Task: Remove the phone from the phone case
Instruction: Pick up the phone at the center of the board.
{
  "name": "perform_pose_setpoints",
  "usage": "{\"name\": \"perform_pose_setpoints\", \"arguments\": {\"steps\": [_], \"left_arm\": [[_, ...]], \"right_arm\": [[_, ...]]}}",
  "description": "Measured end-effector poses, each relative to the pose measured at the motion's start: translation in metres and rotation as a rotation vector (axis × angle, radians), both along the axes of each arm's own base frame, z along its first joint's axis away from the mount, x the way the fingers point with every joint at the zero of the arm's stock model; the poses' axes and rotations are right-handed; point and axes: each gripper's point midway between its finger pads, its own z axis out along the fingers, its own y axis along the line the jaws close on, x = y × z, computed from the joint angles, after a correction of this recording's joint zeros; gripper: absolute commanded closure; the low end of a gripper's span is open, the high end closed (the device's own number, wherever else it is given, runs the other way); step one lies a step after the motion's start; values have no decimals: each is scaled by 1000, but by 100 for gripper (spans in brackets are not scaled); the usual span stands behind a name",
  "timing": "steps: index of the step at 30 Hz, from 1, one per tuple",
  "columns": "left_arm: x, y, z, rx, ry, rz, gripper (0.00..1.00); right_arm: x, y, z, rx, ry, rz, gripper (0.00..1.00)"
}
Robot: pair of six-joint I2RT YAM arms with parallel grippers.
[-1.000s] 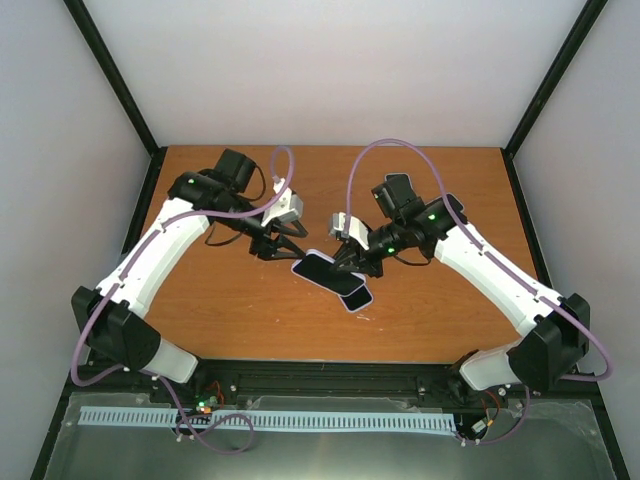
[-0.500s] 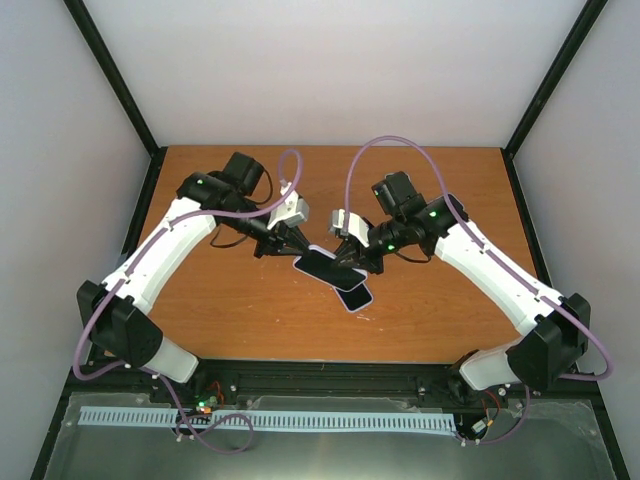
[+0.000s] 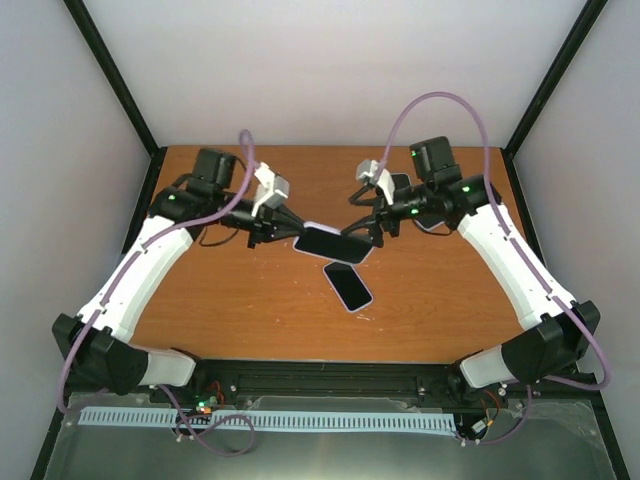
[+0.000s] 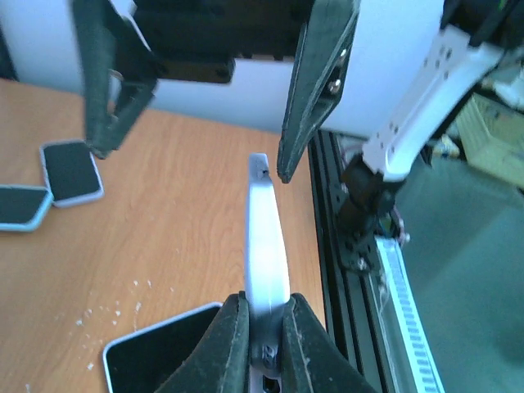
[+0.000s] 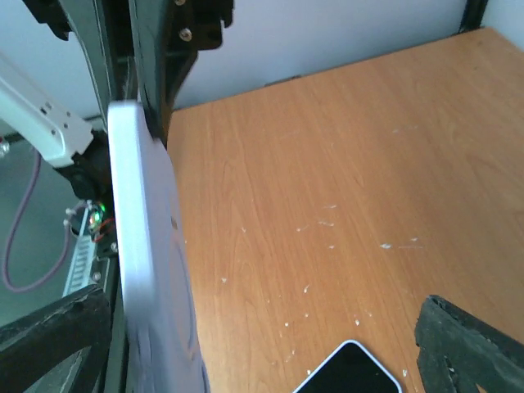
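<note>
Hard to read: there are 2 task pieces, and which is the phone and which the case cannot be told. Both show a dark face and a pale rim.

Piece 1 is a thin, round-cornered lavender slab (image 3: 333, 243) with a dark face. The left wrist view shows it only edge-on, and the right wrist view cuts off its lower end.

Piece 2 is a flat, glossy dark-faced rectangle (image 3: 348, 286) with a lavender rim. Both wrist views crop it to 1 corner.

2 further small dark rectangles (image 4: 72, 170) with pale rims lie toward 1 o'clock on the table. From above the right arm hides most of them. At the left wrist the frame edge cuts 1.

Position: the lavender slab is held clear of the orange-brown wooden tabletop (image 3: 220, 300), tipped up on its long edge with its dark face to the front, over the table's centre. The dark-faced rectangle lies flat on the wood at 6 o'clock of the slab and apart from it.

The left gripper (image 3: 290, 237) is at 9 o'clock of the slab, fingers narrow and pinching its near end. The right gripper (image 3: 379, 232) is at 3 o'clock, fingers spread wide to either side of the far end. Whether they touch the slab cannot be told.

White specks (image 5: 327, 223) dot the wood.
</note>
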Motion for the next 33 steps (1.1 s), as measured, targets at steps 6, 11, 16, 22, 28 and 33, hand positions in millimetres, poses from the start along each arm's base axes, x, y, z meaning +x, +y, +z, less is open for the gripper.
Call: {"name": "perform_pose_setpoints", "arguments": {"steps": [6,11,16,22,28,33], "left_arm": [[22,20,52,-182,2,95,99],[23,24,79,-292,42,99,99],[16,26,89,-364,73,97,99],[15,26,105,-416,85,101,99],[19,27,110,-444,103,122,99],[24,28,103,-440,146,150,88]], "right_arm": [[21,-23,23,124,79,-75,0],[17,-25,51,231,88,-81,3],[6,-22,75,329,125,-48,27],[5,-18,89,401,198,-18,53],[1,-17,96,431,231,9,82],[-6,-17,100,438,204,43,97]]}}
